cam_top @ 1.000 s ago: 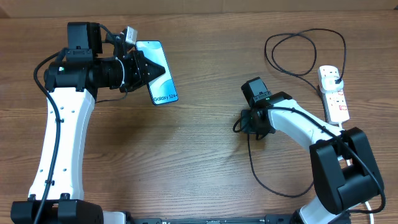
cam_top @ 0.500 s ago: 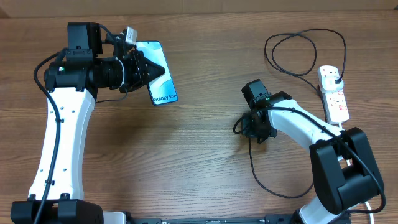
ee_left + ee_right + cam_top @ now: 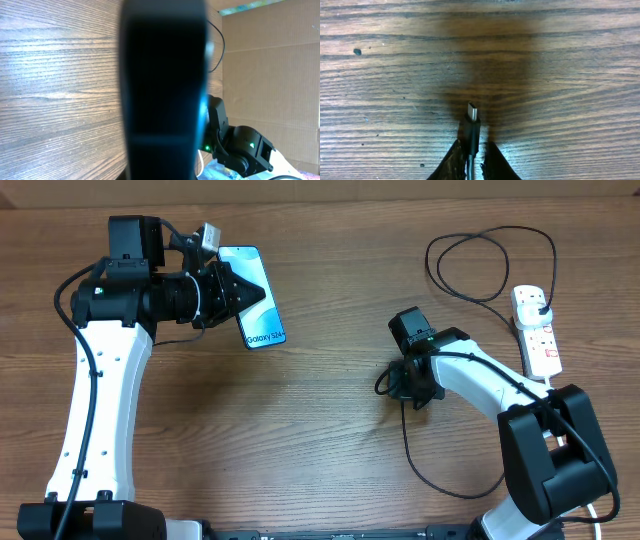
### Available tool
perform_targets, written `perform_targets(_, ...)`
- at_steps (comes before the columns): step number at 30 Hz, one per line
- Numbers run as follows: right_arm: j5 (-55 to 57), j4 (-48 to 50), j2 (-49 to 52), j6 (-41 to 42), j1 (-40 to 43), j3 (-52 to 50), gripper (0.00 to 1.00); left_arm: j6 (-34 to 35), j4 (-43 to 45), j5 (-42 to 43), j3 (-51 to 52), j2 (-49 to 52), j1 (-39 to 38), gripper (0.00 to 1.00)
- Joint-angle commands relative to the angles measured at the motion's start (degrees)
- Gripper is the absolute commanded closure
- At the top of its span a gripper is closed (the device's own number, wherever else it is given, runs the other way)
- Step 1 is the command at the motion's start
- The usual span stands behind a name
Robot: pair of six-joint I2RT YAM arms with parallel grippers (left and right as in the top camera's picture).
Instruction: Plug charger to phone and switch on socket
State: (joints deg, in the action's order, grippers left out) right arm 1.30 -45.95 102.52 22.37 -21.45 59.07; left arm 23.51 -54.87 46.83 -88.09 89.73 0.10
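My left gripper (image 3: 232, 290) is shut on the phone (image 3: 260, 305) and holds it above the table at the back left, its blue "Galaxy S24" screen facing up. In the left wrist view the phone (image 3: 165, 90) is a dark blur filling the middle. The charger cable (image 3: 405, 445) runs from its black plug (image 3: 541, 305) in the white socket (image 3: 537, 340) to a connector tip (image 3: 473, 111) lying on the wood. My right gripper (image 3: 471, 159) is low over the table, its fingers still closing round the cable just behind the tip.
The charger cable forms a big loop (image 3: 470, 240) at the back right and another curve near the front right. The right arm (image 3: 235, 145) shows behind the phone in the left wrist view. A cardboard wall (image 3: 270, 75) stands beyond the table.
My right gripper has shifted slightly toward the front over the cable end, then held still. The left arm and the phone have not moved.
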Motion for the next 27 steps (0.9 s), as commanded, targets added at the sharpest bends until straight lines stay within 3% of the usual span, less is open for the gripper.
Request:
perform_targets(1,-0.09,0.24,0.11,0.09,0.11,-0.26,0.93,-1.70,0.22,0.81,-0.13,-2.10,0.20,0.96)
perform_targets(15,-3.67,0.20,0.07,0.04,0.22,-0.15,0.96,-1.75,0.13,2.82,-0.13,-2.10,0.22,0.96)
perform_targets(20,-18.01,2.97,-4.39,-3.08,1.86,0.31,0.96,-1.73,4.22,10.62,-0.13,-2.27,0.42,0.96)
perform_targets(27,-51.21,4.87,-15.19,-17.00,4.50,0.31,0.96,-2.82,7.08,16.74,-0.13,-4.07,0.42,0.96)
